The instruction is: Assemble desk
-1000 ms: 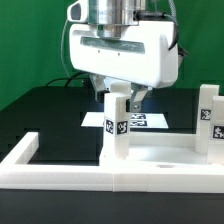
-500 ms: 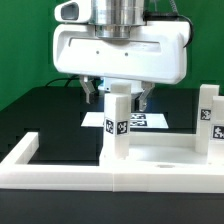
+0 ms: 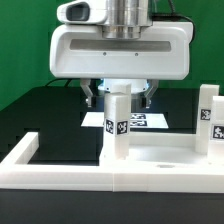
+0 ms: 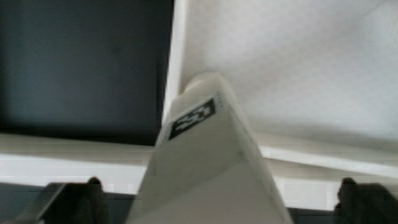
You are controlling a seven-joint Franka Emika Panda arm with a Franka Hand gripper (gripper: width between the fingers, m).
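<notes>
A white block leg (image 3: 117, 130) with square tags stands upright on the white tabletop panel (image 3: 165, 154). My gripper (image 3: 118, 98) hangs right over the leg's top and is open. Its two fingers (image 3: 90, 97) stand apart from the leg, one on each side, and hold nothing. In the wrist view the leg (image 4: 205, 150) rises between the dark fingertips (image 4: 80, 200), with gaps on both sides, above the tabletop panel (image 4: 302, 70). A second tagged leg (image 3: 210, 118) stands upright at the panel's end on the exterior view's right.
The long white rim (image 3: 60, 178) runs along the front and turns back at the exterior view's left. The marker board (image 3: 152, 122) lies on the black table (image 3: 50, 110) behind the leg. A green backdrop stands beyond.
The gripper has turned square to the camera. Its jaws have spread wider off the leg, which stays upright in place.
</notes>
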